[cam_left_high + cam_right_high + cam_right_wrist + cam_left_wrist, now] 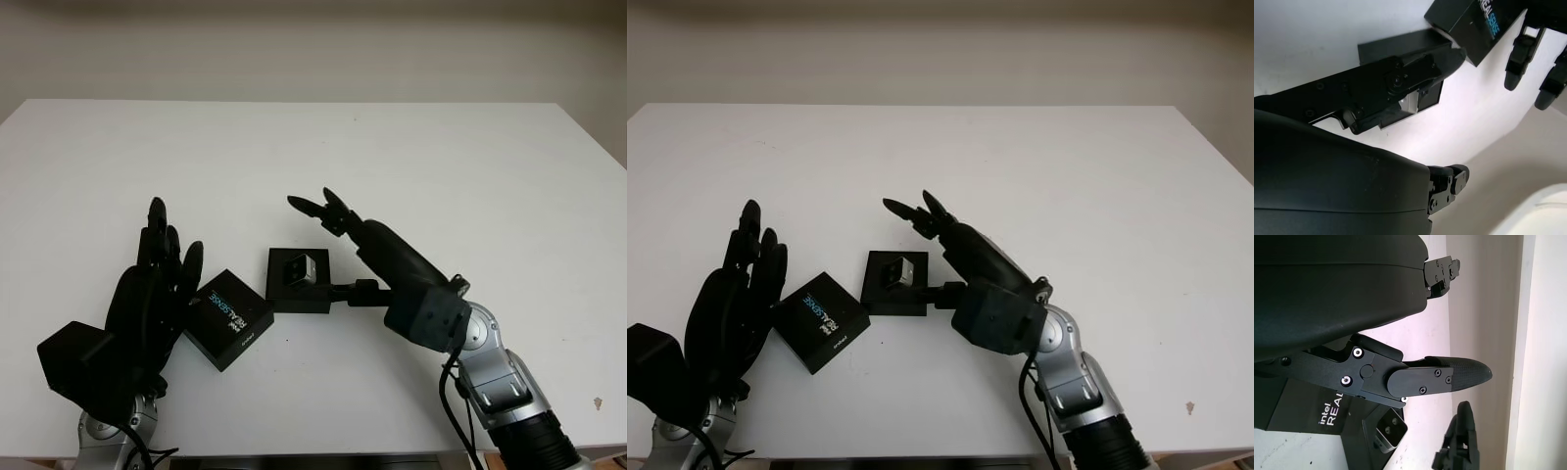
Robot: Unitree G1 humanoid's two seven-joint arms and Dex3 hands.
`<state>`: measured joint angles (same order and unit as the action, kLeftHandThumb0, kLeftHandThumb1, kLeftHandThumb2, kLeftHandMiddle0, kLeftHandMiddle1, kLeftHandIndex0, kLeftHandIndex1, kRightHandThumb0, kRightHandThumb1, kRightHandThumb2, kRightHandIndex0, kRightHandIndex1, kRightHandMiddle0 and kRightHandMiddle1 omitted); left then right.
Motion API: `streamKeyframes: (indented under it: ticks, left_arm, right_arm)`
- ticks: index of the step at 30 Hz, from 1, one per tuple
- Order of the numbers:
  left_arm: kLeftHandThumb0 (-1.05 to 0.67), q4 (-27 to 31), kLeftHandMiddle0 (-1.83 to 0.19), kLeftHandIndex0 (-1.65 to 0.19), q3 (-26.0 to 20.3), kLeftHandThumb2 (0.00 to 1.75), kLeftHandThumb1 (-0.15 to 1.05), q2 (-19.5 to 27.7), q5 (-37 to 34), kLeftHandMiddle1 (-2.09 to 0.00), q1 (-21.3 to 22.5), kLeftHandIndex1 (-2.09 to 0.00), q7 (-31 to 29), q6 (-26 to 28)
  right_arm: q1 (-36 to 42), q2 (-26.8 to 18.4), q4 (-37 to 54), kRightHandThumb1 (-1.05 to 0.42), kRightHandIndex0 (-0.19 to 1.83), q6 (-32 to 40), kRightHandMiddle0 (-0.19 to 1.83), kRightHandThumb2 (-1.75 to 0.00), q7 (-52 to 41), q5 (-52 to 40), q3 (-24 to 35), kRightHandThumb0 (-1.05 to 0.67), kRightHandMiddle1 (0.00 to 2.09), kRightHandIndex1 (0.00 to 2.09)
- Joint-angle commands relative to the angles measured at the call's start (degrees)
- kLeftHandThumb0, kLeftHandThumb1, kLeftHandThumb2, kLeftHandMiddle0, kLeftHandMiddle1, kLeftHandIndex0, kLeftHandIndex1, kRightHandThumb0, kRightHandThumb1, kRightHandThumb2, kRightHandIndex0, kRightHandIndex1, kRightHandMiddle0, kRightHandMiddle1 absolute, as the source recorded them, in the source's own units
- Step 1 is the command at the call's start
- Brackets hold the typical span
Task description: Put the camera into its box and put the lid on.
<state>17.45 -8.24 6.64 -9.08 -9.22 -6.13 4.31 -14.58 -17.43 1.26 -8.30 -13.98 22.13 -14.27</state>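
Silver camera (pixel 300 268) seated in open black box (pixel 300 280) on white table (pixel 392 157), lid (pixel 228 318) at its 8 o'clock, left hand (pixel 147 294) open beside lid, right hand (pixel 338 230) open at box's 2 o'clock.

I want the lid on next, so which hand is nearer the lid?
Left. The left hand is right beside the lid; the right hand is past the open box.

1 camera (pixel 299 268), 1 box (pixel 294 294), 1 lid (pixel 227 318), 2 hands.

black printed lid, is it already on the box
No, the black printed lid lies on the white table beside the open black box.
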Motion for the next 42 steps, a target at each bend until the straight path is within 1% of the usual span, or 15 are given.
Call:
streamKeyframes:
  ticks: [1,4,5,7,8,11,14,19,24,35,42]
  left_arm:
    - [-0.74,0.45,0.18,0.18,-0.28,0.44,1.05,0.12,-0.12,-0.05,-0.77,-0.06,-0.06,0.34]
    - [-0.74,0.34,0.18,0.18,-0.07,0.44,1.05,0.12,0.26,-0.06,-0.76,-0.06,0.08,0.25]
    - [-0.74,0.21,0.18,0.18,0.00,0.44,1.05,0.22,0.38,-0.06,-0.78,-0.06,-0.05,0.03]
    - [-0.74,0.21,0.18,0.18,0.12,0.45,1.05,0.28,0.50,-0.06,-0.83,-0.06,-0.10,0.01]
    - [-0.74,0.26,0.18,0.18,0.13,0.45,1.05,0.22,0.43,-0.06,-0.87,-0.06,-0.08,0.09]
    - [-0.75,0.50,0.18,0.18,0.20,0.45,1.05,0.01,0.46,-0.06,-1.01,-0.06,0.20,0.34]
    - [-0.75,0.64,0.17,0.17,0.33,0.45,1.05,-0.08,0.66,-0.06,-1.01,-0.06,0.44,0.33]
    - [-0.75,0.58,0.18,0.18,0.55,0.45,1.05,-0.18,0.41,-0.05,-0.94,-0.05,0.34,0.58]
    - [-0.75,0.54,0.18,0.18,0.63,0.45,1.05,-0.33,0.48,-0.05,-1.01,-0.05,0.50,0.33]
    - [-0.76,0.29,0.18,0.18,0.55,0.44,1.05,-0.31,0.26,-0.05,-0.75,-0.05,0.42,0.12]
    - [-0.74,0.21,0.18,0.18,0.34,0.45,1.05,-0.28,-0.13,-0.05,-0.72,-0.05,0.23,0.08]
  right_arm:
    - [0.53,-0.88,1.45,-0.98,0.00,-1.56,0.22,-0.06,1.83,2.78,-0.60,-0.67,0.24,0.11]
    - [0.99,-0.46,1.58,-0.97,0.09,-2.25,0.30,-0.05,5.10,6.56,-1.29,-0.64,0.30,0.15]
    - [1.01,-0.21,1.33,-0.96,0.16,-2.38,0.32,-0.05,6.65,8.13,-1.61,-0.63,0.39,0.16]
    - [0.62,0.29,0.42,-0.95,0.26,-2.06,0.27,-0.05,8.98,10.76,-2.22,-0.62,0.64,0.15]
    - [0.18,0.36,-0.09,-0.95,0.28,-1.53,0.24,-0.05,9.59,12.09,-2.57,-0.64,0.74,0.15]
    - [-1.27,0.36,-1.32,-0.96,0.31,-0.03,0.20,-0.05,10.87,15.65,-3.35,-0.68,0.82,0.14]
    - [-2.21,0.49,-1.50,-0.95,0.32,1.22,0.20,-0.05,11.32,17.92,-3.81,-0.69,0.87,0.15]
    - [-2.68,0.48,-1.73,-0.95,0.35,1.40,0.19,-0.05,12.48,20.74,-4.72,-0.69,0.95,0.16]
    - [-2.51,0.43,-2.01,-0.95,0.35,1.83,0.18,-0.06,12.02,21.11,-5.37,-0.69,0.97,0.16]
    - [-2.96,-0.07,-1.92,-0.95,0.33,3.40,0.23,-0.05,9.79,21.10,-5.72,-0.68,0.88,0.13]
    - [-3.27,-0.49,-1.91,-0.94,0.35,4.16,0.25,-0.05,9.87,23.07,-5.94,-0.70,0.85,0.14]
